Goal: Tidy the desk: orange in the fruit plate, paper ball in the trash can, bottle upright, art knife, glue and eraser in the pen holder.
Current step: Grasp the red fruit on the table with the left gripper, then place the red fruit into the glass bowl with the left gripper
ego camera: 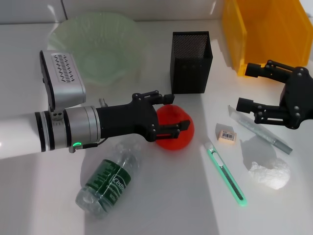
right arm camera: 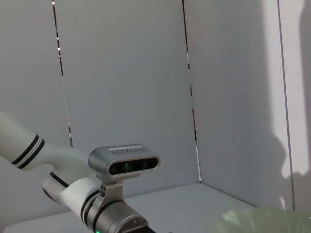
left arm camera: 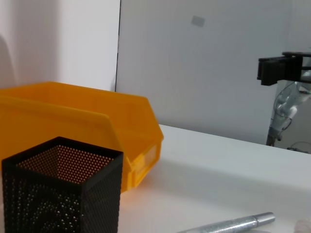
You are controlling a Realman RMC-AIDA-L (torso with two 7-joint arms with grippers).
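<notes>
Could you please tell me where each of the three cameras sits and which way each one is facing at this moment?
Head view: sits on the robot's head, looking down at the desk; shows the left end effector around the orange and the right end effector, open.
Left wrist view: low above the desk, facing the pen holder and trash can; the right end effector shows far off.
Right wrist view: faces the wall and the left arm; the fruit plate rim shows.
Shared: pen holder and trash can in head and left wrist views.

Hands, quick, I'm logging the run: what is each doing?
Left hand: open around the orange, not closed.
Right hand: open, empty, near the trash can.
</notes>
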